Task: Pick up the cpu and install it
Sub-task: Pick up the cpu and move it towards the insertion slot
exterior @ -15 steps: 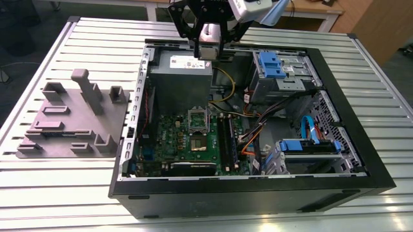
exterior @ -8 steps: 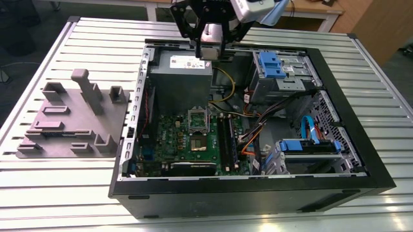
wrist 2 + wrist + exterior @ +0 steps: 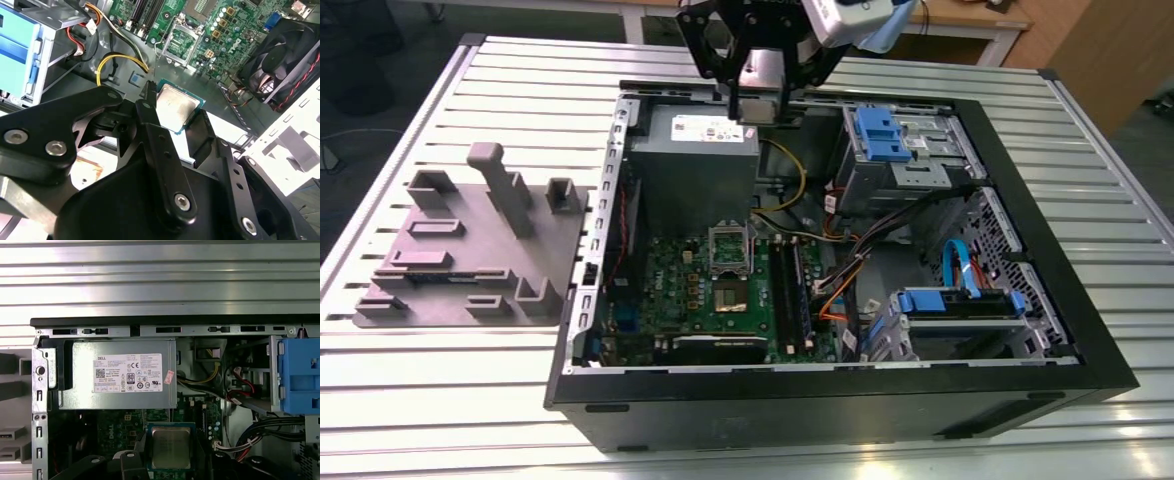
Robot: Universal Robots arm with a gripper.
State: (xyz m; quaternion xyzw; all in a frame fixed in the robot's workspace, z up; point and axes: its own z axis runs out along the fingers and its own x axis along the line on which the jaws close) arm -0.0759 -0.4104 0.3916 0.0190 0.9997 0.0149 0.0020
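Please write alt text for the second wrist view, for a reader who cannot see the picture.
The black gripper holds the cpu, a flat square chip with a silvery top, between its fingers. Beyond it lies the green board with its metal-framed socket, with a black fan on one side and a blue drive bay on the other.

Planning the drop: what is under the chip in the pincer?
In the first wrist view, green board shows past the edges of the chip, held in the pincer. Whatever lies straight beneath is covered by the chip itself.
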